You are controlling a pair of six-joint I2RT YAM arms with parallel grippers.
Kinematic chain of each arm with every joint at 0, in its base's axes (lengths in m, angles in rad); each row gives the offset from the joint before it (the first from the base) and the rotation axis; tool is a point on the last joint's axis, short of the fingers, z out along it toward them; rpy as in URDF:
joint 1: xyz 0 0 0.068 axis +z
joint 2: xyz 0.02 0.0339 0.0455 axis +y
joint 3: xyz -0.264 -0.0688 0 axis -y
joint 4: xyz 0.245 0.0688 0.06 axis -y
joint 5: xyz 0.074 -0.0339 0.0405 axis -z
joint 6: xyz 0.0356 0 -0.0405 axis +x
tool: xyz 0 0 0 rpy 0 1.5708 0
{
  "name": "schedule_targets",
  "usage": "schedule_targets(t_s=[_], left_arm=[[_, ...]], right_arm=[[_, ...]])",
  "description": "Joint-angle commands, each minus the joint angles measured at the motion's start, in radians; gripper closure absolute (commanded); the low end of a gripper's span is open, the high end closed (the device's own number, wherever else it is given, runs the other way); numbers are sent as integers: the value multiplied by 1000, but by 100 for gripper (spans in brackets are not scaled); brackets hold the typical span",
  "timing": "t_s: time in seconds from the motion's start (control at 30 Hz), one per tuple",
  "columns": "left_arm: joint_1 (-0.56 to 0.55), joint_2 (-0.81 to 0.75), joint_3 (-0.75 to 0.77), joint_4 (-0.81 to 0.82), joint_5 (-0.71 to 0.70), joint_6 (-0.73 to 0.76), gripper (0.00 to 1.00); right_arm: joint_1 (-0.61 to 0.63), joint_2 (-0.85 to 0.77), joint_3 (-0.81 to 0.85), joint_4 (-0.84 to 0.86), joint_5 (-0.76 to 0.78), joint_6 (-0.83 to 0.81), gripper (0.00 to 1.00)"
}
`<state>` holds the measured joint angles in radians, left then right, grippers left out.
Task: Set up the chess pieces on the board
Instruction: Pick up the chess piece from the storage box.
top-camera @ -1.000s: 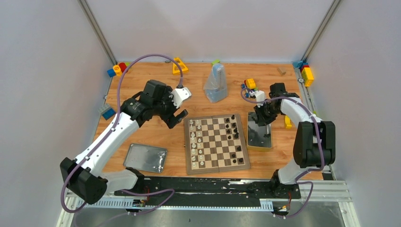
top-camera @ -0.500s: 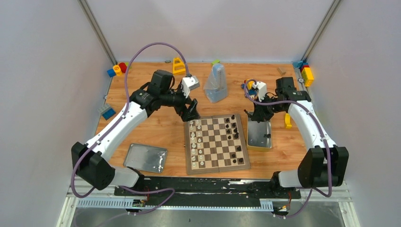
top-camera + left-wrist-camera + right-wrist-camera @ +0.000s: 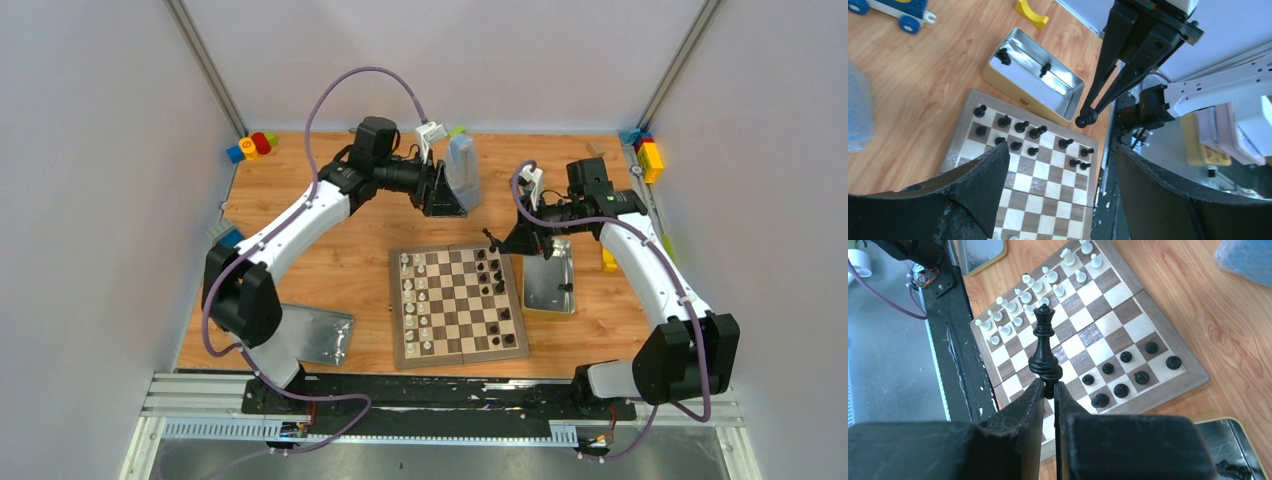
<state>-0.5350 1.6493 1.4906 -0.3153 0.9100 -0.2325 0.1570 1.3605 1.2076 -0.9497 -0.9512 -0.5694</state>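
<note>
The board (image 3: 458, 345) lies mid-table, with cream chess pieces (image 3: 412, 290) on its left columns and black ones (image 3: 494, 275) on its right. My right gripper (image 3: 1049, 385) is shut on the base of a tall black chess piece (image 3: 1044, 347). It holds the piece tipped well over in the air over the board's back right corner (image 3: 490, 238). My left gripper (image 3: 1062, 147) is open, nothing between its fingers (image 3: 973, 195). It hangs behind the board, beside a bluish plastic bag (image 3: 462, 170). Two black pieces (image 3: 1004, 56) lie in the silver tin (image 3: 1068, 97).
The tin (image 3: 548, 290) stands right of the board, and its lid (image 3: 310, 333) lies at the front left. Toy blocks sit at the back left (image 3: 250, 145) and back right (image 3: 648, 155). A yellow block (image 3: 608, 258) lies beside the tin.
My left arm swung from the board's left side to the back, up to the plastic bag. My right gripper came off the tin toward the board's back right corner with the black piece.
</note>
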Motion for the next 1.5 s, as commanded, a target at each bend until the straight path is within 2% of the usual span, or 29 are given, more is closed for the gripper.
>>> schedule_targets(t_s=[0.0, 0.33, 0.67, 0.87, 1.47], left_arm=[[-27, 73, 65, 75, 75, -149, 17], [-69, 172, 107, 103, 121, -237, 33], [-92, 193, 119, 112, 130, -235, 39], [-98, 208, 130, 95, 134, -222, 52], [-109, 236, 171, 64, 140, -186, 72]], right_arm=[[9, -21, 33, 82, -94, 29, 100], [10, -19, -1, 137, -90, 59, 100], [13, -19, -14, 149, -71, 61, 100], [12, -20, -16, 152, -69, 62, 100], [12, -12, -25, 156, -69, 60, 100]])
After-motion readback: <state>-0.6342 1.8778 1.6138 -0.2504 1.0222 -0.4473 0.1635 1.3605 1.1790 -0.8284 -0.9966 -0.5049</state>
